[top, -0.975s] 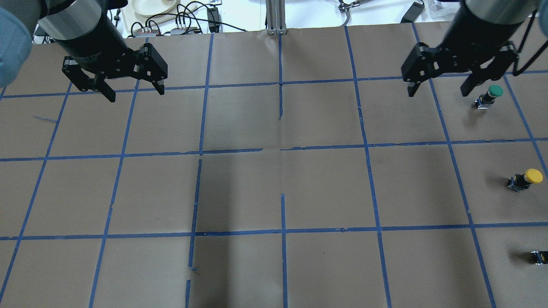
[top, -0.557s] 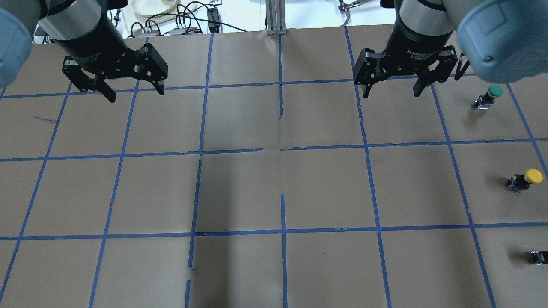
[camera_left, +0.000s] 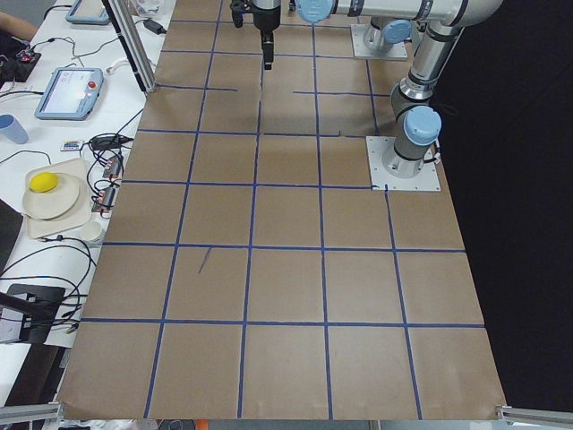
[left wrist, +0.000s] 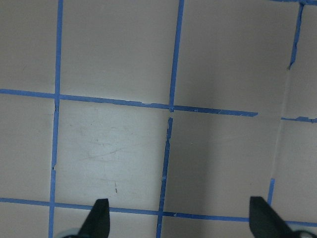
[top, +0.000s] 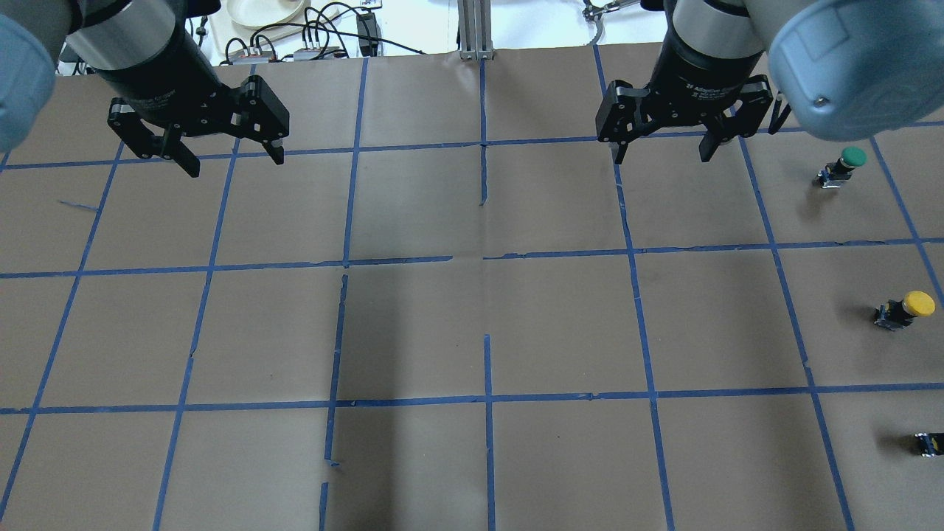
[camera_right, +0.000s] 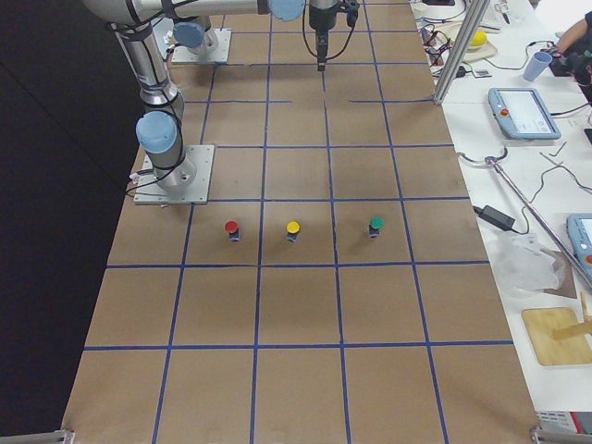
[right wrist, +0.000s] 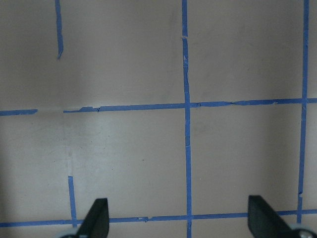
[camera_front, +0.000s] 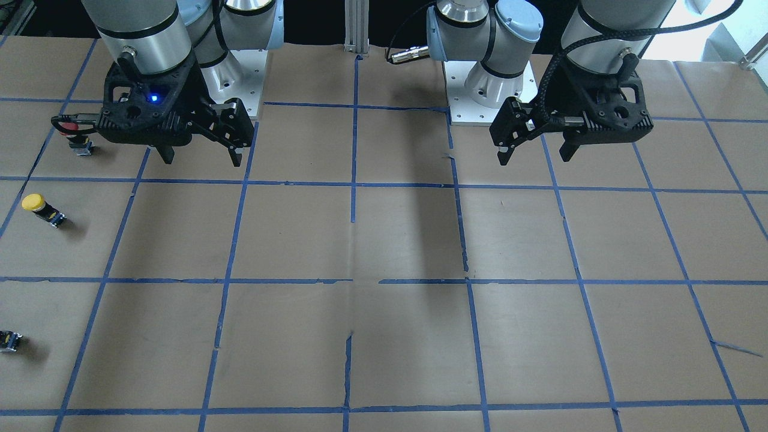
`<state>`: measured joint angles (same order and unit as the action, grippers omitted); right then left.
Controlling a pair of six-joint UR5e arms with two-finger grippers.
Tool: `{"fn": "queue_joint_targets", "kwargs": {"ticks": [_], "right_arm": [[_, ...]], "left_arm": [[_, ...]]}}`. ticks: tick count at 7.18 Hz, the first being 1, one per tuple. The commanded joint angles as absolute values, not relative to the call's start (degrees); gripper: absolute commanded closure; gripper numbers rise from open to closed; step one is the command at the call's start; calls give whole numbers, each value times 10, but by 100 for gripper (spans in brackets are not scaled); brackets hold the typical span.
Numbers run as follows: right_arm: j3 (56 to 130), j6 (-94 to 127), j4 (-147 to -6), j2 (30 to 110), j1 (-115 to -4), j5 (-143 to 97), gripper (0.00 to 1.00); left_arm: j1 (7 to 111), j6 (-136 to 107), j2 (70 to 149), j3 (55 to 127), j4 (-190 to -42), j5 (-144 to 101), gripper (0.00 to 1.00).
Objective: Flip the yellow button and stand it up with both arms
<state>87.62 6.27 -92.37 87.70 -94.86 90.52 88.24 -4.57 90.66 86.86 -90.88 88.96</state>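
Note:
The yellow button [top: 908, 307] sits on the brown paper at the far right of the overhead view, cap at its upper right; it also shows in the front view [camera_front: 39, 207] and the right view [camera_right: 292, 228], where it seems to stand cap up. My right gripper [top: 661, 157] is open and empty, hovering well to the left of and beyond the button; in the front view it [camera_front: 202, 161] is at the upper left. My left gripper [top: 236, 165] is open and empty at the far left [camera_front: 534, 158]. Both wrist views show only paper and tape between spread fingertips [left wrist: 101, 218] [right wrist: 99, 218].
A green-capped switch [top: 844, 164] stands beyond the yellow one and a red-capped switch [camera_front: 73, 129] nearer the robot, partly behind the right gripper. At the overhead view's right edge only a small black-and-yellow block [top: 929, 443] shows. Blue tape grids the table [top: 479, 324].
My right gripper has swung left, away from the green switch, toward the table's middle. The left gripper and the buttons have not moved.

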Motion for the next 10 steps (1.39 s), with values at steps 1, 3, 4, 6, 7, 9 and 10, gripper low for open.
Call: {"fn": "queue_joint_targets", "kwargs": {"ticks": [1, 3, 4, 6, 7, 9, 10], "right_arm": [[863, 58, -922, 869, -949, 906, 0], [848, 58, -918, 857, -948, 906, 0], [847, 58, -916, 857, -948, 906, 0], [846, 59, -916, 859, -948, 904, 0], [847, 59, -915, 860, -948, 904, 0], [848, 59, -913, 861, -949, 904, 0], [848, 59, -912, 861, -949, 905, 0]], "left_arm": [[882, -46, 906, 868, -909, 890, 0], [883, -46, 906, 868, -909, 889, 0], [883, -46, 906, 868, -909, 889, 0], [882, -46, 906, 868, -909, 889, 0], [882, -46, 906, 868, -909, 889, 0], [883, -46, 906, 868, -909, 889, 0], [883, -46, 906, 868, -909, 889, 0]]}}
